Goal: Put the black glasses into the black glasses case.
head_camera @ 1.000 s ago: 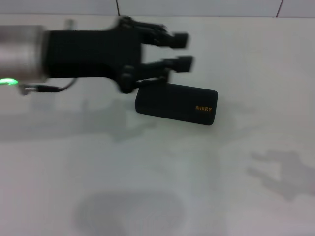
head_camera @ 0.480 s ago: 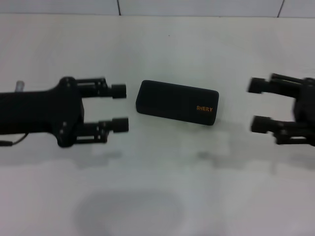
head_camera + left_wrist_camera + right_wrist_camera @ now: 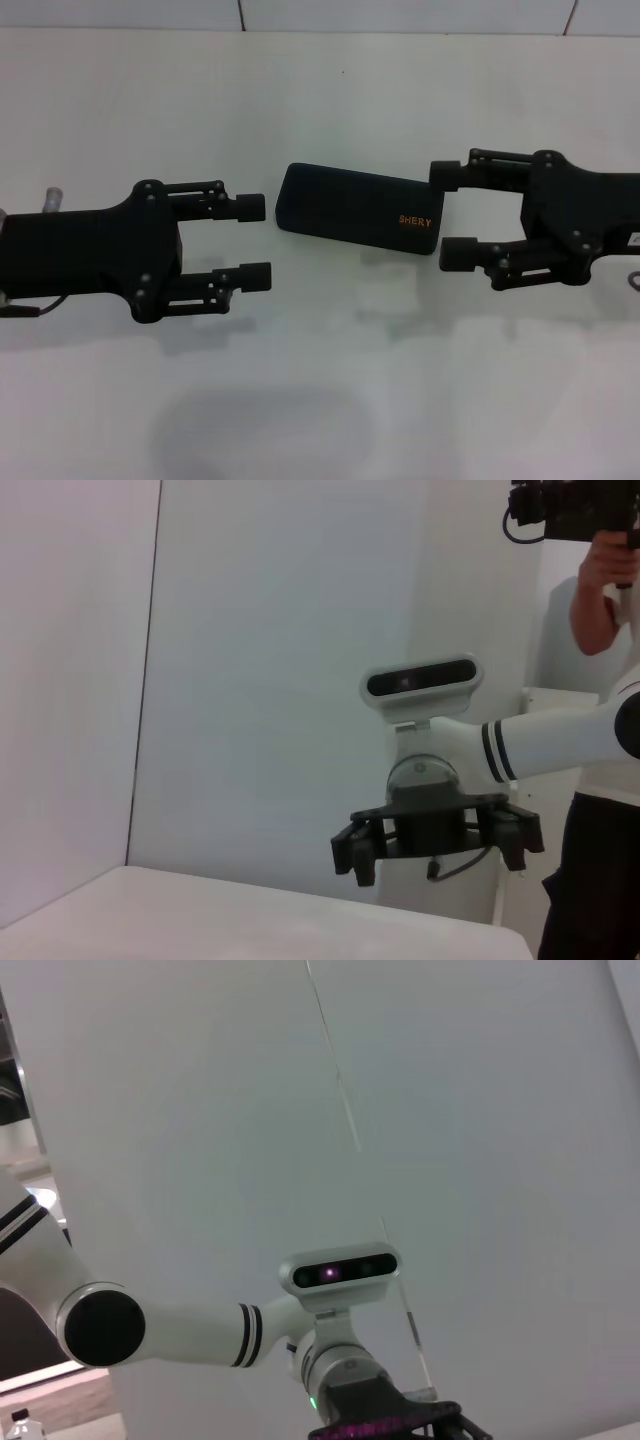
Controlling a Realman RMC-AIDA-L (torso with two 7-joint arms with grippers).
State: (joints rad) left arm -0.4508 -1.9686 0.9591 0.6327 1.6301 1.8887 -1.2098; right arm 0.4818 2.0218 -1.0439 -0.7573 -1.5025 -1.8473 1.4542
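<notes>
Both arms reach in from the sides, level and facing each other. The left gripper [image 3: 249,242] points inward toward the middle, fingers spread wide apart — nothing between them. The right gripper [image 3: 452,215] mirrors it from the other side, fingers parted too, also holding nothing. From the left wrist view, the right gripper [image 3: 437,845] shows head-on below its white forearm — both fingers splayed outward.

The glasses case [image 3: 358,208] is matte black with small orange lettering near one end. It lies on a plain white counter [image 3: 320,400]. The left gripper [image 3: 256,242] and the right gripper [image 3: 450,214] are both black all over, fingers included. In the left wrist view the right arm [image 3: 545,742] is white with black bands.
</notes>
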